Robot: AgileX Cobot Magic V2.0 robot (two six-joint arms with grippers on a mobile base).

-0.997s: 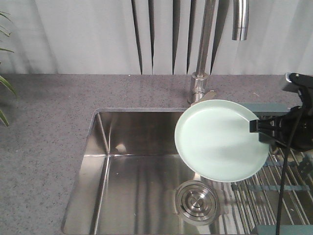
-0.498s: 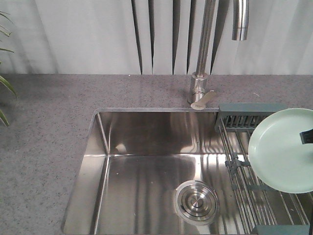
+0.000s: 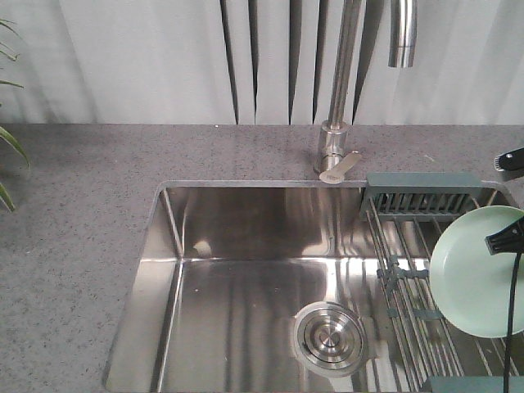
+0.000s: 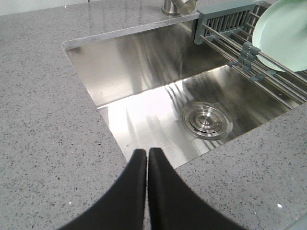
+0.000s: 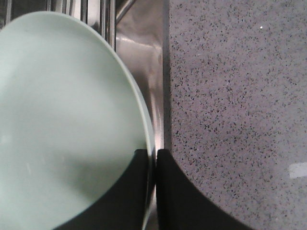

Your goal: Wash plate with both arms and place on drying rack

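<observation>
The pale mint-green plate (image 3: pixel 475 274) is held over the drying rack (image 3: pixel 409 278) at the right side of the sink. My right gripper (image 5: pixel 152 152) is shut on the plate's (image 5: pixel 62 120) rim, one jaw on each face. In the front view only a black part of that gripper (image 3: pixel 506 238) and its cable show at the right edge. The plate (image 4: pixel 283 28) and the rack (image 4: pixel 249 52) also show in the left wrist view, top right. My left gripper (image 4: pixel 147 151) is shut and empty, above the counter at the sink's near edge.
The steel sink (image 3: pixel 246 286) has a round drain (image 3: pixel 329 337) in its floor. The tap (image 3: pixel 340 90) stands behind it, its spout (image 3: pixel 402 37) high up. The rack's slotted grey-green caddy (image 3: pixel 422 195) is at the back. Speckled grey counter (image 3: pixel 74 246) surrounds the sink. Plant leaves (image 3: pixel 8 147) are at far left.
My right gripper has carried the plate from over the sink's middle rightward to above the rack, and it now sits a little lower and farther right.
</observation>
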